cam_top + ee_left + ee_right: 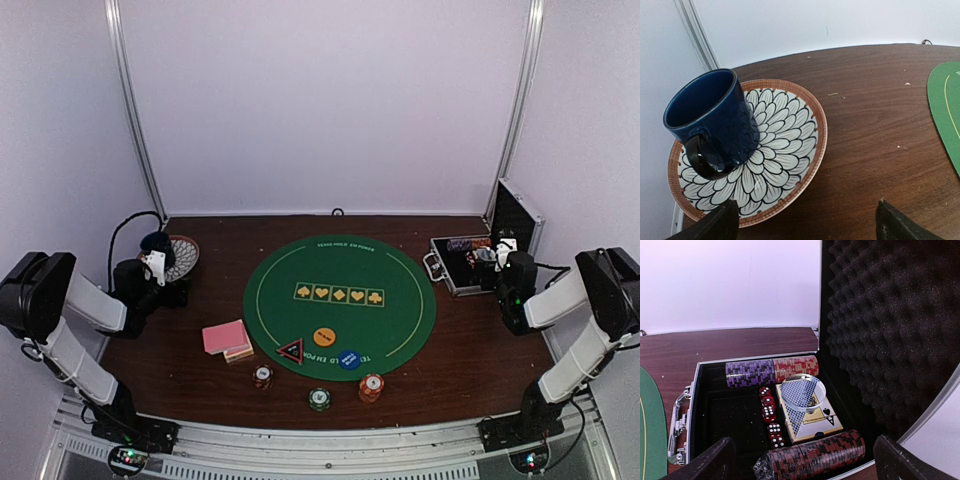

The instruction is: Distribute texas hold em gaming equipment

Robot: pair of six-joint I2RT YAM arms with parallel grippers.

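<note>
A: Where are the cards and chips found?

B: The pink-backed cards [226, 338] are stacked at the near-left edge of the green mat [400, 300]. Three chip stacks [319, 398] are set by its near rim, well apart from both grippers.

A: How are the grippers held?

B: Both are spread wide, with nothing gripped. The left gripper [807, 220] is poised by the blue mug [715, 125] on its plate [790, 145]. The right gripper [804, 452] is held over the open case [705, 410], where chip rows [749, 373] are packed.

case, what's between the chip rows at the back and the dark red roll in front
Red dice and a card deck under a clear disc, in the right wrist view.
</note>
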